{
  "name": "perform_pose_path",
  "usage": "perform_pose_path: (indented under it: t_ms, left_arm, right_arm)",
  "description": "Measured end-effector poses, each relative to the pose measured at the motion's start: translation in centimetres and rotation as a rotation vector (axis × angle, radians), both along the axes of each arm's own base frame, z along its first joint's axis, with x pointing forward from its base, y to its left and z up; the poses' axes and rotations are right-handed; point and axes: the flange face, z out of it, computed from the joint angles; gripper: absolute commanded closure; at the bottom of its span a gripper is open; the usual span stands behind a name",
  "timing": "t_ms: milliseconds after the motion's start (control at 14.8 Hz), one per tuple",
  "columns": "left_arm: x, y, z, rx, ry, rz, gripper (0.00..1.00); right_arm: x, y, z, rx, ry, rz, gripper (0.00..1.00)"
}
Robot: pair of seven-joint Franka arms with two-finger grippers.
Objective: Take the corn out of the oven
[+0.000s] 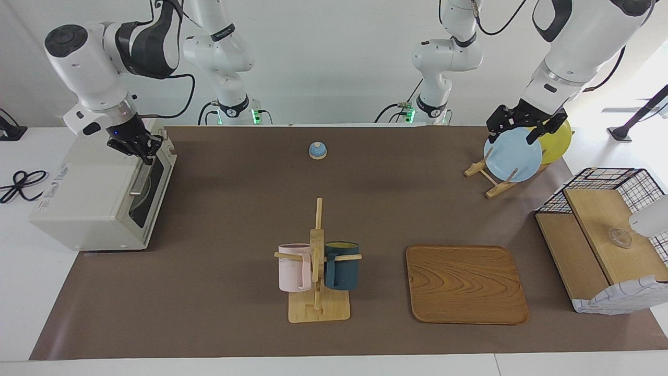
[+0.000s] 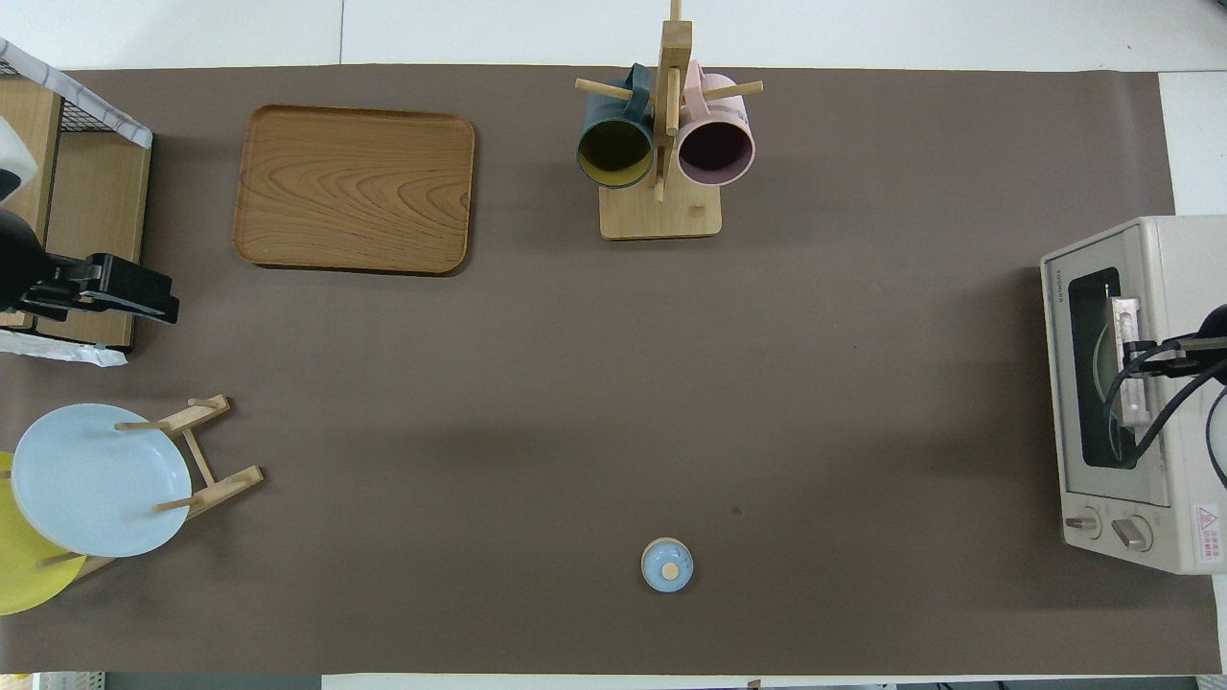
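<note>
The cream-white oven (image 1: pixel 88 193) (image 2: pixel 1184 287) stands at the right arm's end of the table with its dark glass door (image 1: pixel 151 190) closed. Its metal bar handle (image 1: pixel 142 180) (image 2: pixel 1127 383) runs across the door front. The corn is hidden; only a pale round shape shows through the glass. My right gripper (image 1: pixel 143 152) (image 2: pixel 1139 351) is shut and sits at the oven's top front edge, over the middle of the handle. Whether it touches the handle I cannot tell. My left gripper (image 1: pixel 514 133) (image 2: pixel 158 299) waits open near the plate rack, holding nothing.
A blue plate (image 1: pixel 512 154) and a yellow plate (image 1: pixel 557 142) lean in a wooden rack. A wooden tray (image 1: pixel 466 284), a mug tree (image 1: pixel 317 271) with a pink and a dark blue mug, a small blue bell (image 1: pixel 317 150) and a wire-framed wooden shelf (image 1: pixel 600 245) are also on the table.
</note>
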Motion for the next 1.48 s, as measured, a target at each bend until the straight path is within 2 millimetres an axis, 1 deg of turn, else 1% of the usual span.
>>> perform_pose_path:
  t_ms: [202, 337, 539, 875, 1077, 1347, 1481]
  left_arm:
    - [0.0, 0.0, 0.0, 0.000, 0.000, 0.000, 0.00]
    - [0.0, 0.0, 0.0, 0.000, 0.000, 0.000, 0.00]
    - [0.0, 0.0, 0.0, 0.000, 0.000, 0.000, 0.00]
    - [0.0, 0.0, 0.0, 0.000, 0.000, 0.000, 0.00]
    - [0.0, 0.0, 0.0, 0.000, 0.000, 0.000, 0.00]
    - [0.0, 0.0, 0.0, 0.000, 0.000, 0.000, 0.00]
    - [0.0, 0.0, 0.0, 0.000, 0.000, 0.000, 0.00]
  right_arm:
    - [-0.4, -1.6, -1.2, -0.002, 0.000, -0.021, 1.00]
    - [-0.6, -2.2, -1.9, 0.001, 0.008, -0.030, 1.00]
    - [-0.4, -2.2, -2.8, 0.003, 0.014, -0.028, 1.00]
    - [-0.3, -2.1, -2.9, 0.003, 0.015, -0.027, 1.00]
    - [-0.1, -1.6, -3.0, 0.002, 0.016, -0.039, 1.00]
    - [0.3, 0.3, -3.5, 0.001, 0.021, -0.036, 1.00]
    - [0.8, 1.7, -4.0, 0.001, 0.021, -0.030, 1.00]
